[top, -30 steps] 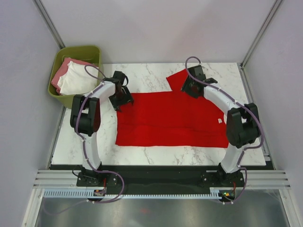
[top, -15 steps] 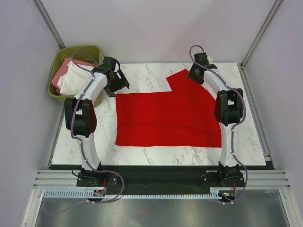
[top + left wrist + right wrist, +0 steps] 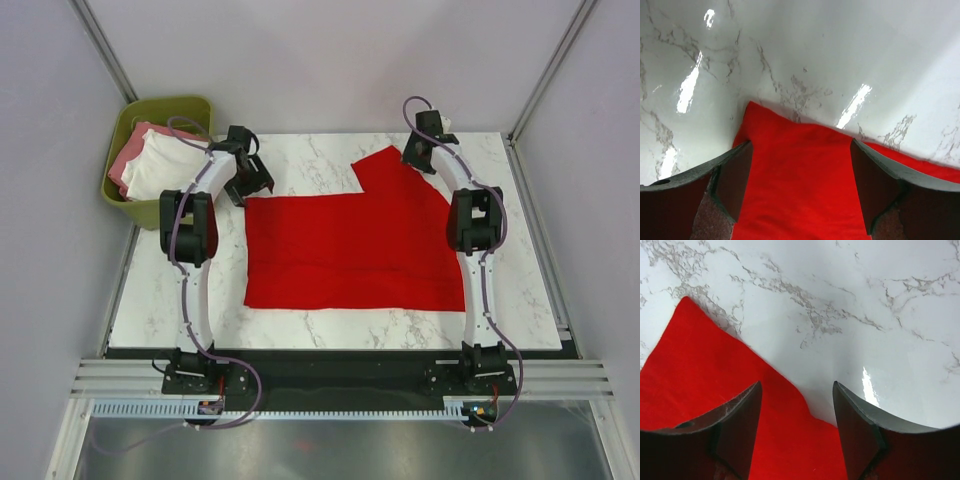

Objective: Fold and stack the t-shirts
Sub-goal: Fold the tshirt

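1. Cloth of the red t-shirt (image 3: 350, 250), spread flat mid-worktop, is partly hidden along its right edge by the right arm.
2. White t-shirt (image 3: 160, 165) and pink t-shirt (image 3: 128, 155) sit bunched in the green bin (image 3: 190, 108).
3. Left pincer (image 3: 800, 165) is released, straddling the red shirt's far left corner; right pincer (image 3: 796, 390) is released over its far right edge.
4. Marble worktop (image 3: 300, 155) shows beyond every edge of the red shirt.

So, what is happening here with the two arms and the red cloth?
Two robot arms are working on a red t-shirt that lies spread on the marble table. The left gripper hangs over the shirt's far left corner, and the right gripper over the sleeve's edge at the far right. Both have their jaws open and grip nothing. A white t-shirt and a pink t-shirt lie in the green bin at the table's far left corner.
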Motion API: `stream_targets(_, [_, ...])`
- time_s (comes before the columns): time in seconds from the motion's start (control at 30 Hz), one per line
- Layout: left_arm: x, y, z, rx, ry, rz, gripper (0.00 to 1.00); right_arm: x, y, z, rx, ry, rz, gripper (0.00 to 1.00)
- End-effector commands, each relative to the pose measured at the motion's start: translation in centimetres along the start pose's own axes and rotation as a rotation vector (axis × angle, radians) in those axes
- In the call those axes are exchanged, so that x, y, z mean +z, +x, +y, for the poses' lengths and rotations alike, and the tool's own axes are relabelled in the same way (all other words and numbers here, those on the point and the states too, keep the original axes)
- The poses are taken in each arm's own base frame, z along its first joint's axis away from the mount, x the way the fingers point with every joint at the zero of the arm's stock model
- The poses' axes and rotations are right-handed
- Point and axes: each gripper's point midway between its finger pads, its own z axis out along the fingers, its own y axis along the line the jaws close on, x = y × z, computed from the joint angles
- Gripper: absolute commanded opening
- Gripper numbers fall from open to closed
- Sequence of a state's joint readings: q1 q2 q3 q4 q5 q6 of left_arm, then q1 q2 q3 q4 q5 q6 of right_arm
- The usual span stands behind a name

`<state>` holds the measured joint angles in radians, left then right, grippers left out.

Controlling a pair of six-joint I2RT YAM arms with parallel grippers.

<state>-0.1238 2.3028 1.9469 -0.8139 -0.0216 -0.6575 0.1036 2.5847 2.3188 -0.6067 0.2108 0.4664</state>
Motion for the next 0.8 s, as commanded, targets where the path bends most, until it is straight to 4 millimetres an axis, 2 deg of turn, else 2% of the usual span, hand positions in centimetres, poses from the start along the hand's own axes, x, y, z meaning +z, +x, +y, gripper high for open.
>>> stream_targets(0.0, [-0.1, -2.2, 0.0, 0.024, -0.003, -0.051, 0.85, 0.9, 2.0, 0.3, -0.072, 0.001, 0.05, 0.66])
stream_targets(0.2, [1.2, -1.5, 0.6, 0.022, -0.024, -0.024, 0.81, 1.3, 5.2, 1.1, -0.149, -0.012, 0.12, 0.56])
stream_targets(0.33, [1.9, -0.7, 1.1, 0.022, -0.038, 0.0, 0.77, 1.0, 6.1, 1.3, -0.168, -0.007, 0.137, 0.47])
stream_targets(0.37, [2.0, -0.5, 1.3, 0.022, -0.044, 0.003, 0.76, 1.0, 6.1, 1.3, -0.169, -0.007, 0.138, 0.41])
stream_targets(0.4, [2.2, -0.5, 1.4, 0.022, -0.047, 0.005, 0.75, 1.0, 6.1, 1.4, -0.168, -0.007, 0.135, 0.37])
stream_targets(0.43, [2.2, -0.5, 1.4, 0.025, -0.048, 0.004, 0.7, 1.0, 5.9, 1.3, -0.165, -0.004, 0.13, 0.28])
stream_targets(0.5, [2.2, -0.5, 1.5, 0.033, -0.052, 0.001, 0.65, 0.8, 5.2, 1.4, -0.154, -0.007, 0.114, 0.19])
stream_targets(0.63, [2.4, -0.9, 1.4, 0.042, -0.045, -0.003, 0.46, 0.6, 3.1, 1.3, -0.101, -0.015, 0.078, 0.0])
stream_targets(0.77, [2.4, -1.3, 1.0, 0.059, -0.025, -0.003, 0.35, 0.0, 0.8, 0.6, -0.027, -0.044, 0.047, 0.0])
